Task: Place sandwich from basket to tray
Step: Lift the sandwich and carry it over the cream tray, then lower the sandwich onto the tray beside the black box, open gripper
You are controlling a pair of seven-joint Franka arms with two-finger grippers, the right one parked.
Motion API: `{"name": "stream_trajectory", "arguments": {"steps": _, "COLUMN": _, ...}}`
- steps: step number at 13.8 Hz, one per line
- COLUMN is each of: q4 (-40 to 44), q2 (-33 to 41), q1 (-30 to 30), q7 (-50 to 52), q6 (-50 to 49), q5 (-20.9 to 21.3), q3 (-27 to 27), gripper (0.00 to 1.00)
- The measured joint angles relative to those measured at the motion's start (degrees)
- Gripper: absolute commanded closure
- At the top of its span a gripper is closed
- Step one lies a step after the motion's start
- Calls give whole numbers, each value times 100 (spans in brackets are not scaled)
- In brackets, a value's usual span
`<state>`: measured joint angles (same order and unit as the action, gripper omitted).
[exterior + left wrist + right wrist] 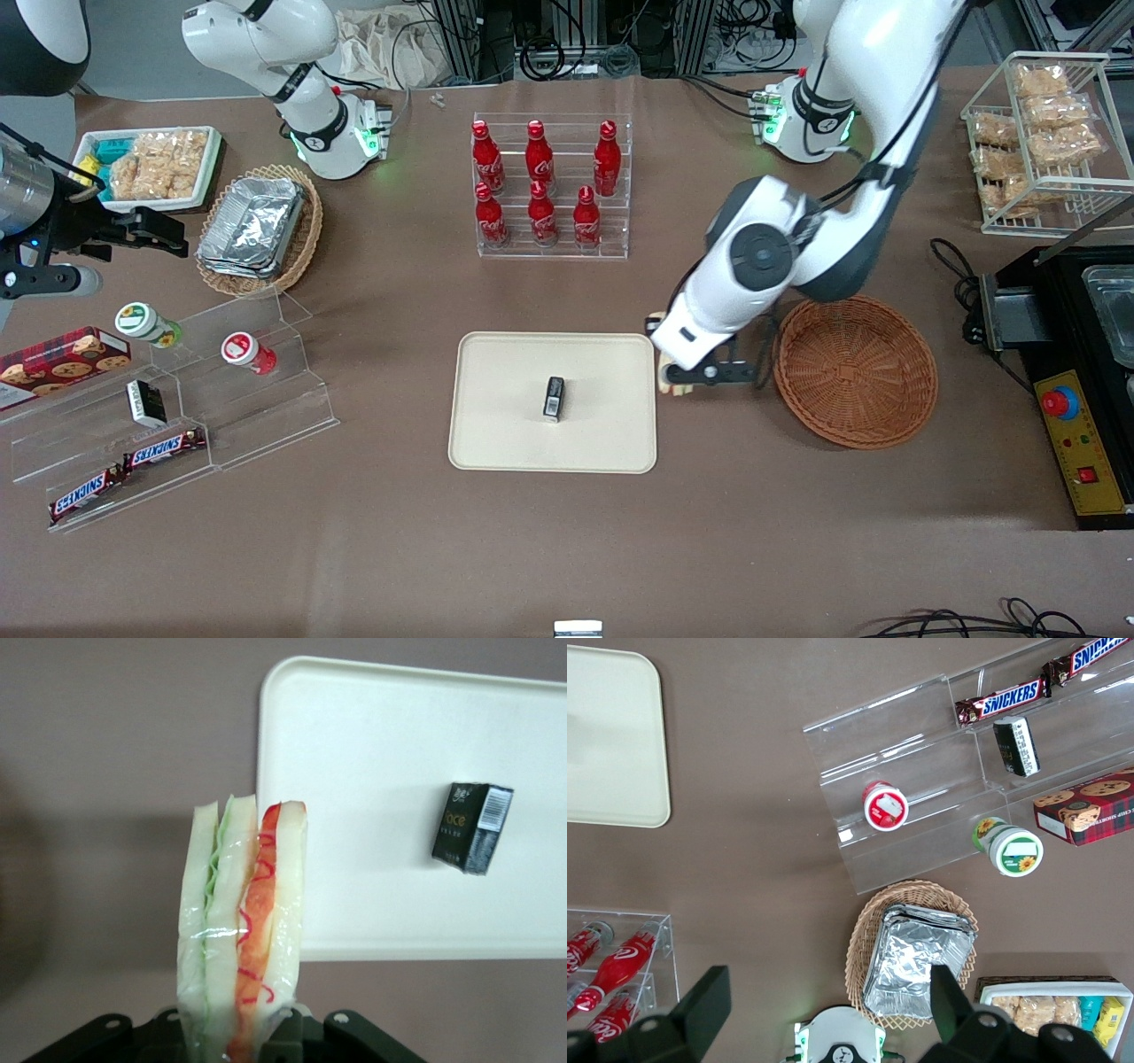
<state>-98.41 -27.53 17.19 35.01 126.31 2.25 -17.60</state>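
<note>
My left gripper [693, 374] hangs over the bare table in the gap between the cream tray [496, 434] and the round reddish-brown basket [855, 372]. It is shut on the sandwich [244, 921], a plastic-wrapped wedge of white bread with green and red-orange filling. The wedge stands upright between the black fingers [292, 1041]. In the front view only a pale bit of the sandwich [664, 379] shows, right at the tray's edge. In the wrist view the tray [381, 771] lies just past the sandwich. The basket holds nothing.
A small black box [554, 398] lies near the tray's middle. A clear rack of red cola bottles [549, 186] stands farther from the front camera. Acrylic steps with snack bars [168, 416] lie toward the parked arm's end. A black appliance [1072, 372] sits beside the basket.
</note>
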Motion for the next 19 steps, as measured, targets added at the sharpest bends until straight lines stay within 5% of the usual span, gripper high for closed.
{"name": "stream_trajectory", "arguments": {"steps": 4, "q4": 236, "q2": -842, "q1": 332, "q7": 659, "q6": 730, "q5": 737, "q3": 3, "gripper": 99}}
{"name": "stream_trajectory", "arguments": {"steps": 6, "q4": 329, "q2": -1106, "q1": 358, "q7": 820, "q6": 998, "q5": 1088, "q3": 5, "gripper": 59}}
{"name": "stream_trajectory", "arguments": {"steps": 7, "q4": 354, "q2": -1203, "q1": 357, "q7": 821, "q6": 1088, "q5": 1137, "q3": 17, "gripper": 16}}
{"name": "stream_trajectory", "arguments": {"steps": 8, "q4": 379, "q2": -1275, "q1": 356, "q7": 821, "q6": 1129, "q5": 1155, "q3": 28, "gripper": 0}}
{"name": "stream_trajectory", "arguments": {"steps": 14, "q4": 670, "q2": -1138, "q1": 299, "q7": 872, "q6": 1074, "q5": 1164, "q3": 50, "gripper": 0}}
{"name": "stream_trajectory", "arguments": {"steps": 17, "q4": 914, "q2": -290, "q1": -104, "q7": 827, "q6": -232, "q5": 1080, "q3": 63, "gripper": 0}}
{"name": "stream_trajectory", "arguments": {"steps": 19, "q4": 936, "q2": 368, "q1": -474, "q7": 293, "q6": -972, "q5": 582, "q3": 70, "gripper": 0}}
